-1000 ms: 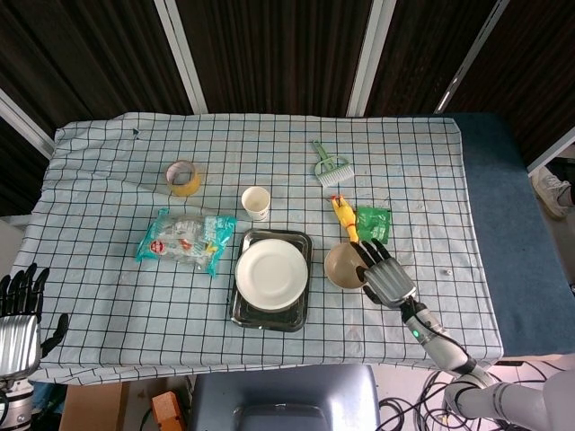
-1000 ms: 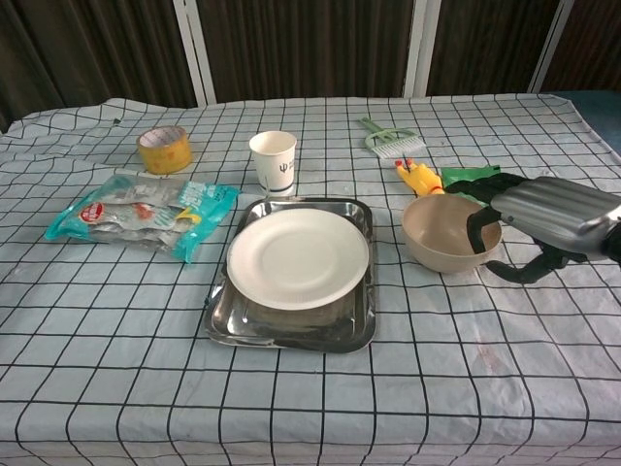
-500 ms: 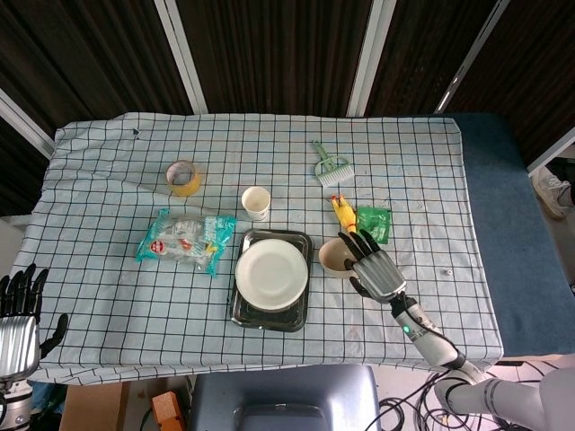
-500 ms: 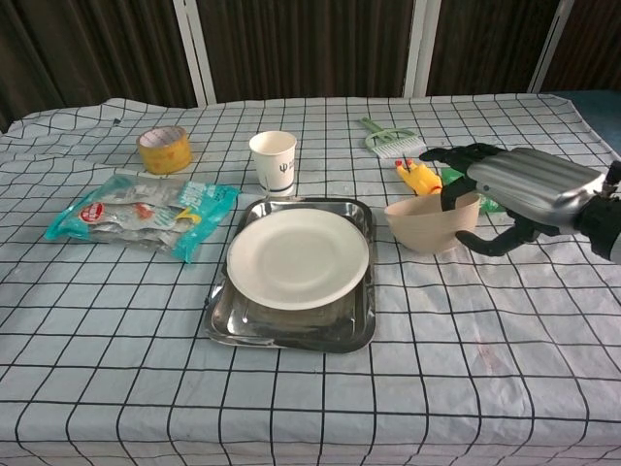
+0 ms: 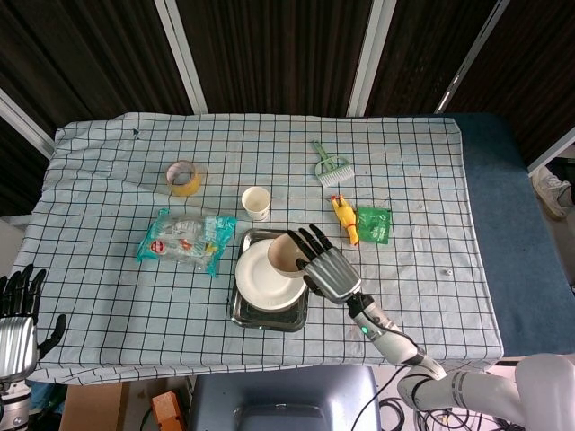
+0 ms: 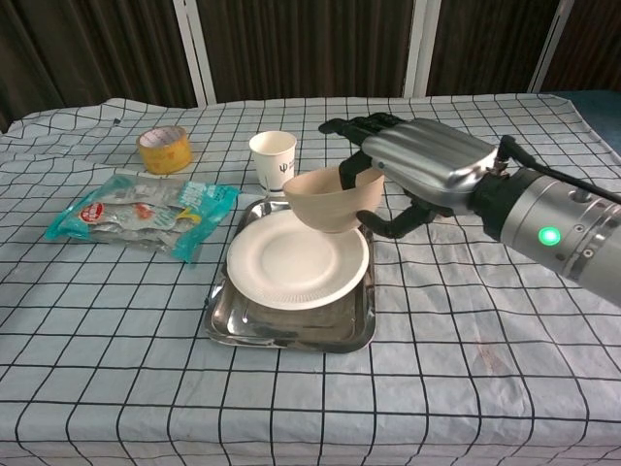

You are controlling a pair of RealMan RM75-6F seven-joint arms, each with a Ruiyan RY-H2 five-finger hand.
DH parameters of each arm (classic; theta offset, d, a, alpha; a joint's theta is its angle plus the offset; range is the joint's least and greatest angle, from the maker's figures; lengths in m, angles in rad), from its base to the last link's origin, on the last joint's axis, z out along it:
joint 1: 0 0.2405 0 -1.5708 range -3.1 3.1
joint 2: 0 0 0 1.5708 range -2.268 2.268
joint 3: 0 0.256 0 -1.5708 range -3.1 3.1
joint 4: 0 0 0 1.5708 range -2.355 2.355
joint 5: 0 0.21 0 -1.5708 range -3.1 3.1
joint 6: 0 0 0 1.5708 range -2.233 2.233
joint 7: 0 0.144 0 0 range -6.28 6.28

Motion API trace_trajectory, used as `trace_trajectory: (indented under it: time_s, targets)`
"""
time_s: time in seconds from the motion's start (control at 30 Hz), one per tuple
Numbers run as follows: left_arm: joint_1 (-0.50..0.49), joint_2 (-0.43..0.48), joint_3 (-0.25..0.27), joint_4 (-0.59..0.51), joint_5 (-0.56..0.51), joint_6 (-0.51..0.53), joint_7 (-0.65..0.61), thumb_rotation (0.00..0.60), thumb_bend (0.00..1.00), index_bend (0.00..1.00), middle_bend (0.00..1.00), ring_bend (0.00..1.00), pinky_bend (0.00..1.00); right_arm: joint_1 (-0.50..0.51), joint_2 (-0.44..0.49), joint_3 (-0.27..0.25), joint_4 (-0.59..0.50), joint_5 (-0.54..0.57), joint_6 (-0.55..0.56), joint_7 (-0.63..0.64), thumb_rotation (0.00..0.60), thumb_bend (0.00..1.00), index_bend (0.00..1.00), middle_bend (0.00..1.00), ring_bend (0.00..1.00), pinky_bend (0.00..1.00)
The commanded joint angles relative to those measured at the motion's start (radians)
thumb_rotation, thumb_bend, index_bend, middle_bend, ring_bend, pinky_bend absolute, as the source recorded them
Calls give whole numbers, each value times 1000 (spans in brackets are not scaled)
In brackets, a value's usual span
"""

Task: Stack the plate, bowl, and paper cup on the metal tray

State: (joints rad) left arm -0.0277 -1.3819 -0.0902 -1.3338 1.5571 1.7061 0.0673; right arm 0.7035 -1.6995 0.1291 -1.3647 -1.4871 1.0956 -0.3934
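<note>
The right hand (image 6: pixel 419 167) gripped the tan bowl (image 6: pixel 332 199) by its rim, fingers (image 6: pixel 357 126) hooked over the near-right edge and thumb underneath, holding it in the air above the white plate (image 6: pixel 291 262). The bowl hung tilted, its opening turned up and slightly toward the robot's left, over the far-right part of the plate and clear of it in the chest view. The plate lay flat in the metal tray (image 6: pixel 225 320), whose long axis ran away from the robot; the plate's rim reached nearly to the tray's side walls, leaving bare metal at the near and far ends. The paper cup (image 6: pixel 273 160) stood upright just beyond the tray's far edge, mouth up, close to the bowl's left side. Open checked tablecloth (image 6: pixel 485 369) stretched to the right of the tray and toward the table's near edge. On the left sat a snack packet (image 6: pixel 136 216) beside the tray and a roll of yellow tape (image 6: pixel 161 149) farther back. The left hand (image 5: pixel 16 319) hung off the table's near-left corner, fingers apart, holding nothing.
</note>
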Motion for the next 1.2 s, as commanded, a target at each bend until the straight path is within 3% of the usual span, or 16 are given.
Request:
trace_trajectory:
  time_s: [0.03, 0.33, 0.73, 0.83, 1.03, 1.2]
  targets:
    - [0, 1, 1, 0, -1, -2, -2, 600, 350, 0, 0, 0, 0, 31, -78, 6, 52, 1, -22, -39, 600, 457, 651, 0, 0, 0]
    - [1, 5, 3, -4, -1, -5, -3, 600, 348, 0, 0, 0, 0, 65, -203, 23, 187, 12, -39, -20, 600, 457, 648, 0, 0, 0]
    - [2, 6, 5, -3, -2, -8, -5, 600, 349, 0, 0, 0, 0, 69, -233, 15, 258, 9, -32, -16, 600, 457, 635, 0, 0, 0]
    - [1, 5, 5, -4, -3, -11, -3, 600, 348, 0, 0, 0, 0, 68, -229, 9, 258, 13, -42, -16, 600, 455, 597, 0, 0, 0]
    - [-5, 3, 6, -5, -2, -20, -2, 600, 349, 0, 0, 0, 0, 52, -200, -5, 223, 18, -47, 7, 600, 262, 413, 0, 0, 0]
    - [-7, 1, 7, -5, -4, -26, 0, 600, 349, 0, 0, 0, 0, 37, -155, -18, 174, 23, -50, -6, 600, 224, 286, 0, 0, 0]
